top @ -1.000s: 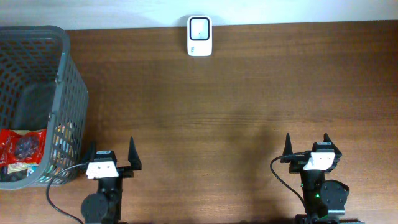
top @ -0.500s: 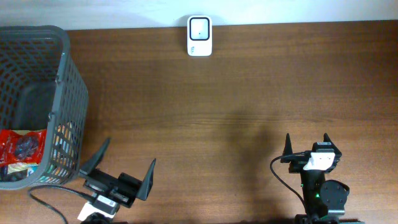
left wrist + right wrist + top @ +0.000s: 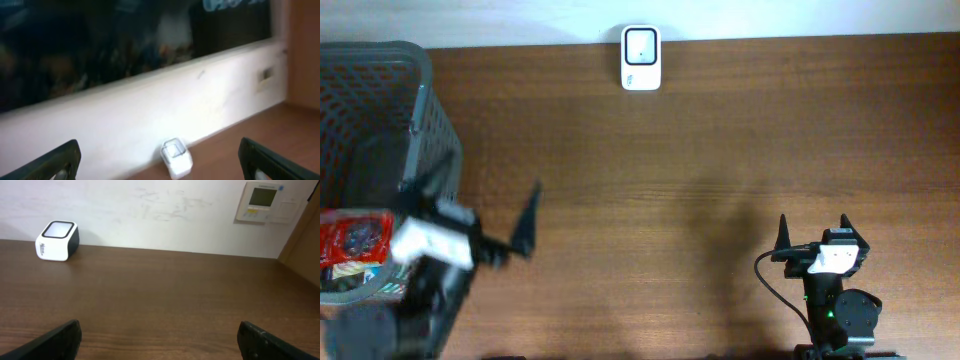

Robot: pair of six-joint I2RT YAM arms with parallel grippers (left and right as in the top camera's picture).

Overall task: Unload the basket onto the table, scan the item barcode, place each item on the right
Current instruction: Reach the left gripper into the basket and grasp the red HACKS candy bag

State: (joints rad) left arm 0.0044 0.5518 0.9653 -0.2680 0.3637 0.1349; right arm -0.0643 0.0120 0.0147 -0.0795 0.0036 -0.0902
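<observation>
Left gripper [image 3: 485, 195] is seen blurred in the overhead view, angled toward the far right and pitched upward. Jaws are spread wide and nothing is held. Right gripper [image 3: 814, 228] is set low at the near right, pointed straight ahead, jaws spread wide, empty. Right arm [image 3: 835, 310] is folded behind it.
</observation>
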